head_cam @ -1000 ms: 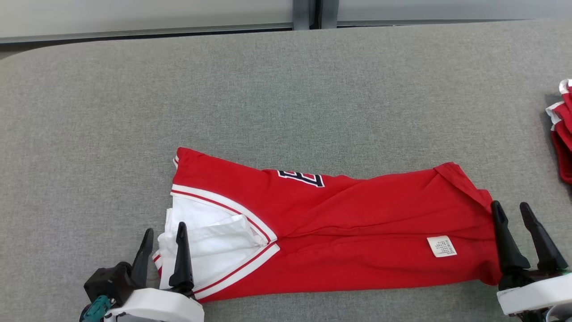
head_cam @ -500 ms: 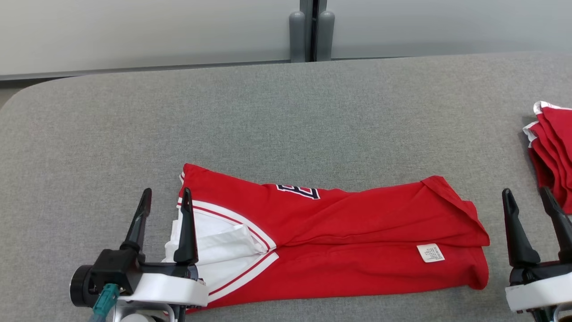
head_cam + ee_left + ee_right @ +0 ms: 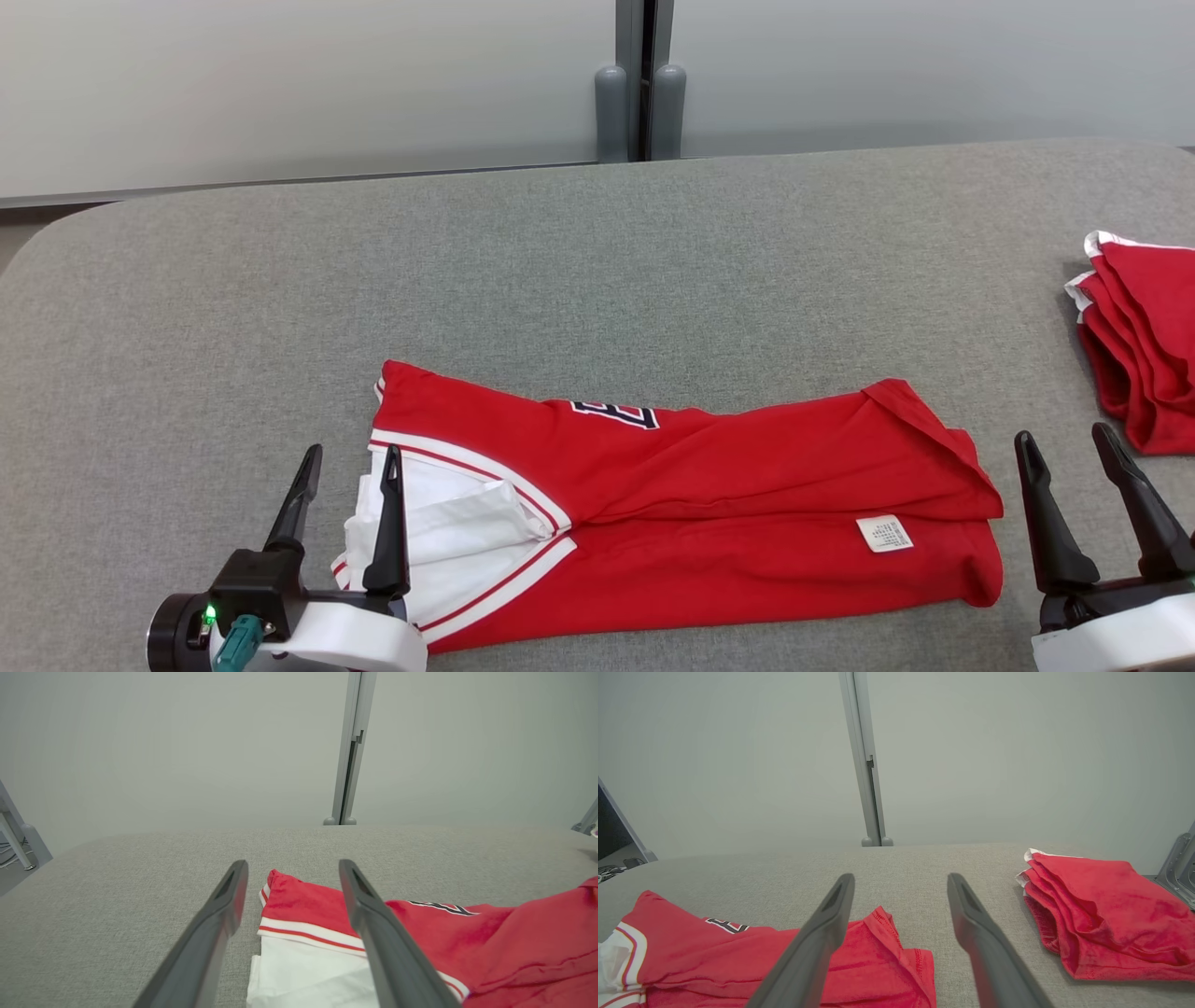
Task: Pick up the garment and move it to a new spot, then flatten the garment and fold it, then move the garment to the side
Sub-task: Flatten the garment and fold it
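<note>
Garment [image 3: 728, 485] lies folded, well short of the table's [image 3: 560, 215] far edge (left gripper [image 3: 355, 453], right gripper [image 3: 1064, 434] spread empty beside it).

Behind the folded red jersey with white trim [image 3: 709, 504], the grey fabric-covered table [image 3: 560, 261] lies open up to the pale wall panels [image 3: 280, 84] and their grey post [image 3: 611, 112]. Left of the jersey the table is open too. To its right, a pile of red cloth [image 3: 1144, 345] narrows the gap, where the right gripper [image 3: 1062, 434] stands, fingers [image 3: 1047, 523] spread.
</note>
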Tool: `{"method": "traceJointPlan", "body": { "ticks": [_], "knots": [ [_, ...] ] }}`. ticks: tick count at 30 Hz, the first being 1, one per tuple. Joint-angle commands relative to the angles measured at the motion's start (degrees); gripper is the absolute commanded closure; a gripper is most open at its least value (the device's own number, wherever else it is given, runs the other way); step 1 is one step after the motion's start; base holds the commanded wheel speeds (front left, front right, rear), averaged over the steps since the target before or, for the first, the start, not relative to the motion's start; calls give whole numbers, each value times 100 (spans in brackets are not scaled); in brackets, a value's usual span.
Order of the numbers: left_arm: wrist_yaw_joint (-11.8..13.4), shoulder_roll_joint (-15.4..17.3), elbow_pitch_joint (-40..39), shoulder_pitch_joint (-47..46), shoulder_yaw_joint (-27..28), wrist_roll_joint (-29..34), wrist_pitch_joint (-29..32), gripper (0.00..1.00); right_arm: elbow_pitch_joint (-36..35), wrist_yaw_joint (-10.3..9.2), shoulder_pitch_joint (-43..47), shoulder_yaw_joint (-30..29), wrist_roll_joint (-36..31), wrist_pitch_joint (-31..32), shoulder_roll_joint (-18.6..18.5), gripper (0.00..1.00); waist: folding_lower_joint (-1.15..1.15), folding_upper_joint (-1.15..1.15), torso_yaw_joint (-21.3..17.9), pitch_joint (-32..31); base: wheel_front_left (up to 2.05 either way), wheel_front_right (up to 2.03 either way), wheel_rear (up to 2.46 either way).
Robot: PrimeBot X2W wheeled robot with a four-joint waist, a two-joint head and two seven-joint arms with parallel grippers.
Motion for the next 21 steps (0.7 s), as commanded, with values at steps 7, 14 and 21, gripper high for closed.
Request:
{"method": "traceJointPlan", "body": {
  "ticks": [7,14,21],
  "knots": [
    [39,48,52,-102,7,-48,33,0,23,0,12,-45,53,22,24,0,0,0,12,17,0,0,0],
    [67,60,0,-204,-16,-35,46,0,229,0,-132,-102,67,0,-38,0,0,0,70,142,0,0,0],
    [65,-9,-59,-519,-85,13,44,0,1198,0,-618,75,279,-38,-101,0,0,0,219,580,0,0,0]
  ]
}}
